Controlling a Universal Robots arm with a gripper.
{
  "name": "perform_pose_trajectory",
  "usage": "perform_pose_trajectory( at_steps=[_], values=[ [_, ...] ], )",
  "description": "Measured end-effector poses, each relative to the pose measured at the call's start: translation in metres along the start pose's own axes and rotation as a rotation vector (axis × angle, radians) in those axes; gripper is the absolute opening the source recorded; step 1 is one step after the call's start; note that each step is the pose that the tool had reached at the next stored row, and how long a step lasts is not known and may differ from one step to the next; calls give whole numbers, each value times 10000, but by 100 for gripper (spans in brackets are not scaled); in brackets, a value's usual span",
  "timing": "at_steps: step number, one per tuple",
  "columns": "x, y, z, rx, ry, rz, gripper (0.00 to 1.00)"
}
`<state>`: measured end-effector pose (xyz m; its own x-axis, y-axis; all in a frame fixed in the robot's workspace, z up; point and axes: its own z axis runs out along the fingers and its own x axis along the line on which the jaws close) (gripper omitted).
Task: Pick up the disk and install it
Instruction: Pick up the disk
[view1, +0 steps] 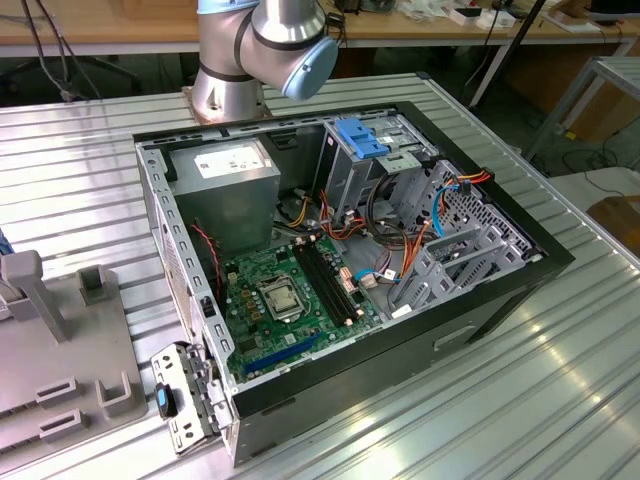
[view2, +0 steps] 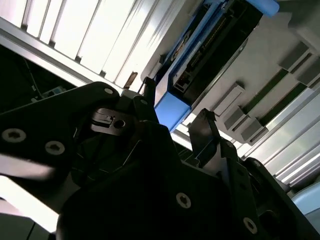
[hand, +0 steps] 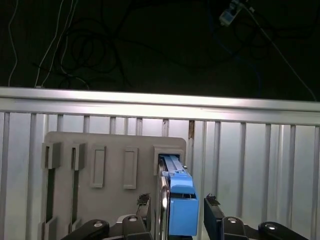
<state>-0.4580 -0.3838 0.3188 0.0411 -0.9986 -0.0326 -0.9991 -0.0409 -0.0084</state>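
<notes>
At the exterior view's left a grey fixture plate (view1: 60, 350) with upright posts and slots lies on the ribbed metal worktop (view1: 500, 400). In the first wrist view the same plate (hand: 115, 145) carries the disk (hand: 181, 187), which stands on edge in one of its slots with the bright blue carrier frame facing the camera and a thin grey metal edge beside it.

The end effector (hand: 177, 201) is spread, with one dark finger on each side of the disk. A narrow gap shows on both sides, so it straddles the disk rather than pinching it. The second wrist view shows the same from close up: the blue frame and dark body of the disk (view2: 210, 45) sit between the two black fingers (view2: 205, 125) of the end effector (view2: 175, 102).

Further along in the exterior view, the open black computer case (view1: 480, 330) lies on its side in the middle of the worktop. Inside it are the silver power supply (view1: 225, 185) at the back, the green motherboard (view1: 290, 300) in front of it, then a tangle of coloured wires (view1: 400, 250). A drive cage with blue tabs (view1: 362, 138) sits at the far corner. Behind the case, the base of the robot arm (view1: 265, 40) rises from the worktop.
</notes>
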Motion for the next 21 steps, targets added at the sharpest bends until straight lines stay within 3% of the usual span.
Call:
perform_pose_trajectory(
  at_steps=[6,15,16,18,21],
  values=[
    [8,1,117,0,23,-1,55],
    [11,1,180,-4,36,-1,55],
    [11,1,181,-2,35,-1,53],
    [11,1,184,-2,35,-1,39],
    [11,1,189,-2,35,-1,39]
  ],
)
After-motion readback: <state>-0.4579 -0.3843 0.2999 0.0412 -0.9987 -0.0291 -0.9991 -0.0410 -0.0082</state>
